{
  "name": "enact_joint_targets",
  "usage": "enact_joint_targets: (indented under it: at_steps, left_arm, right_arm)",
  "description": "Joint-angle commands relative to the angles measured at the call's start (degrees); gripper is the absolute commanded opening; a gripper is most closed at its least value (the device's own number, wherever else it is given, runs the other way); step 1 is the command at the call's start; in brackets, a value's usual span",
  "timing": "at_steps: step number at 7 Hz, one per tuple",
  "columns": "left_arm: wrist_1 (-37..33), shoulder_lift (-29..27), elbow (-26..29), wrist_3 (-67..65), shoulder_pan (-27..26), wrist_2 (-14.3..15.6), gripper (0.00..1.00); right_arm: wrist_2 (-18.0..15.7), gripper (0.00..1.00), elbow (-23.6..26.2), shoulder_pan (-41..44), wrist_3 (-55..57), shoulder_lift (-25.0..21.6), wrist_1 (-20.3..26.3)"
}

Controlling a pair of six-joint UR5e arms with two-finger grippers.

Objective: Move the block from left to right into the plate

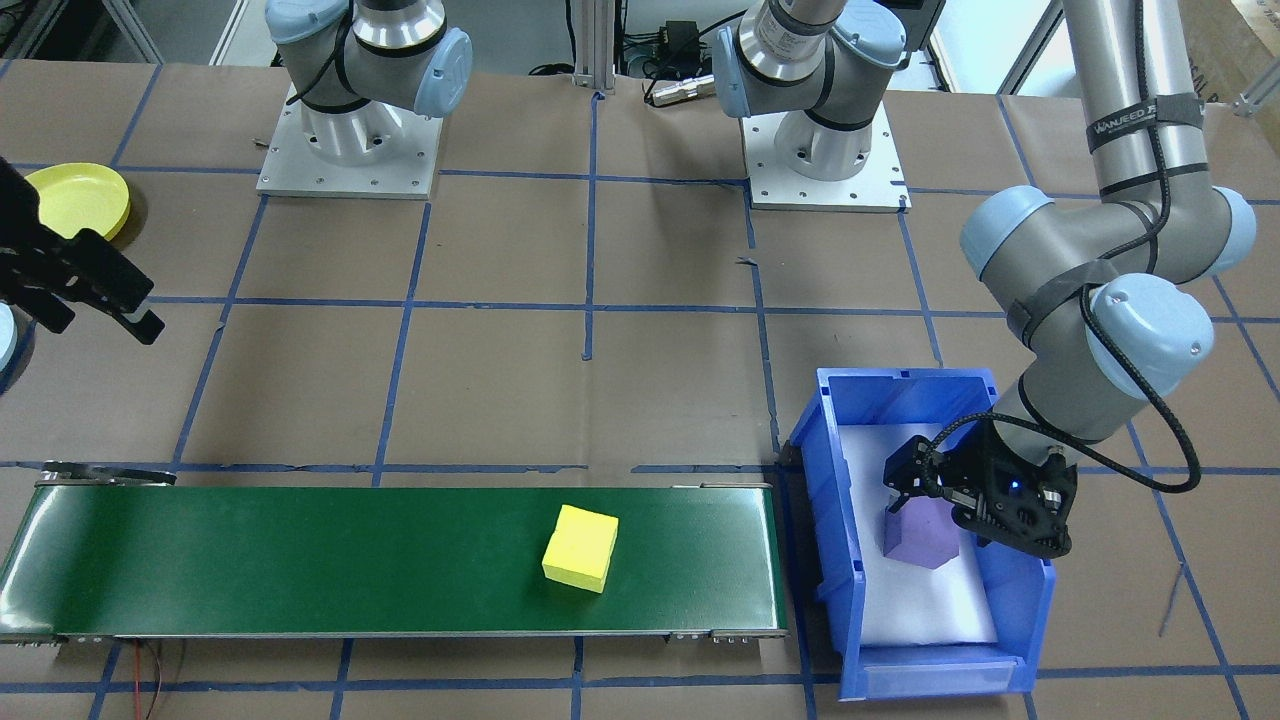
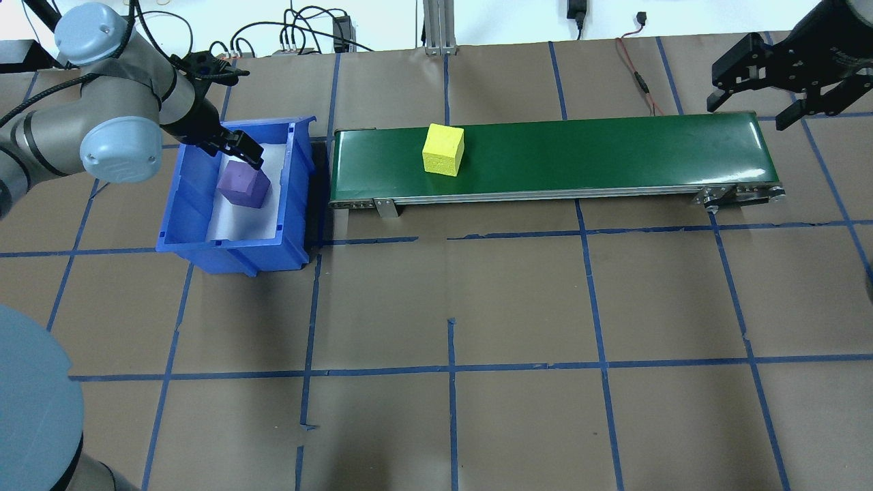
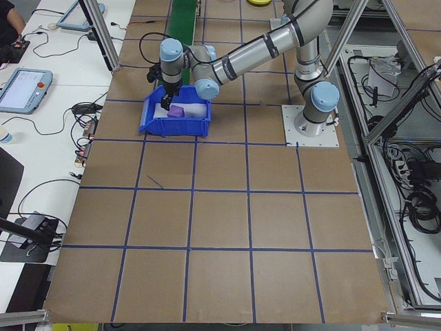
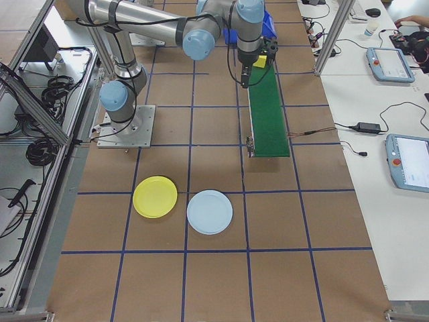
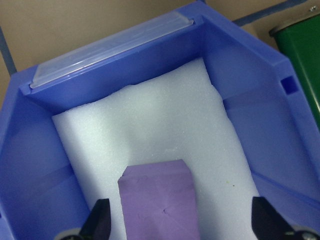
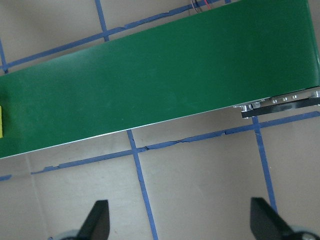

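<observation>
Brown paper crossed by blue tape lines covers the bench, with a green conveyor belt lying across the upper middle of the overhead view. A yellow block sits on the belt toward its left end in that view, free of both arms. At the upper left there, a blue bin lined with white foam stands just beside the belt's end. Inside it a purple block rests on the foam. The left pincer is lowered into the bin with its fingers spread above the purple block, not pinching it. The right pincer hangs at the upper right of the overhead view, over the bench beside the far end of the belt, spread wide and holding nothing. The pale yellow plate lies on the bench at the lower left of the right-side view, just beside a light blue plate, well apart from the belt.
</observation>
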Motion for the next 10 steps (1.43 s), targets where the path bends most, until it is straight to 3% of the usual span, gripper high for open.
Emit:
enact_joint_targets:
  at_steps: [1, 5, 6, 7, 8, 10]
  left_arm:
    - [1.8, -1.6, 0.0, 0.2, 0.0, 0.1, 1.0]
    - [1.9, -3.5, -0.8, -0.3, 0.0, 1.8, 1.0]
    - [1.9, -4.3, -0.9, -0.2, 0.0, 1.9, 0.86]
    - [1.9, -4.3, -1.2, -0.3, 0.0, 2.1, 0.56]
    - [1.8, -3.4, -1.1, -0.9, 0.0, 2.1, 0.49]
    - [0.3, 3.4, 0.0, -9.1, -0.9, 1.5, 0.49]
  right_arm:
    - [3.5, 1.0, 0.3, -4.2, -0.8, 2.8, -1.4]
    - [8.4, 1.0, 2.2, -7.8, -5.0, 7.6, -1.7]
    - [9.5, 1.0, 2.3, -9.8, -6.2, 8.4, -4.6]
    - [9.5, 1.0, 2.3, -10.0, -7.8, 9.1, -6.8]
    - [9.6, 1.0, 2.3, -9.9, -7.9, 10.4, -8.6]
    - [11.2, 1.0, 2.3, -9.9, -8.5, 13.2, -16.2]
